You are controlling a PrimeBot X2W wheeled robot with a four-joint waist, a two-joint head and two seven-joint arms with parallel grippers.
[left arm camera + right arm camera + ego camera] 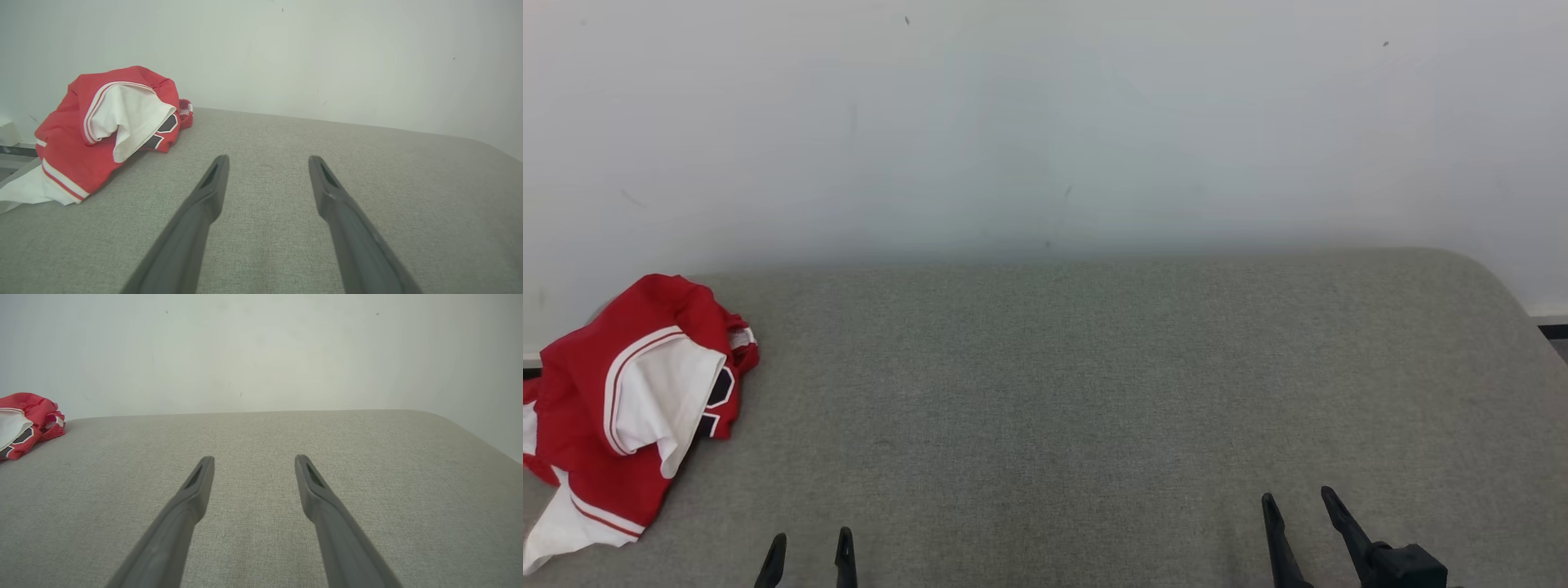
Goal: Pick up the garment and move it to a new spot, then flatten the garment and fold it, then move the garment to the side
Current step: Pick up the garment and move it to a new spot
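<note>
The garment (621, 408) is a red and white jersey with white stripes and dark lettering, lying crumpled in a heap at the far left of the grey padded surface (1094, 392), partly hanging over the left edge. My left gripper (810, 539) sits open at the near edge, to the right of the heap and apart from it. In the left wrist view the garment (102, 130) lies up and left of the open left gripper (267, 161). At the lower right my right gripper (1297, 496) is open and empty. The right wrist view has the garment (24, 424) at its left edge, far from the right gripper (252, 459).
A pale wall (1045, 122) rises directly behind the padded surface. The surface rounds off at its far right corner (1494, 278). A strip of dark floor edge (1553, 331) shows at the right.
</note>
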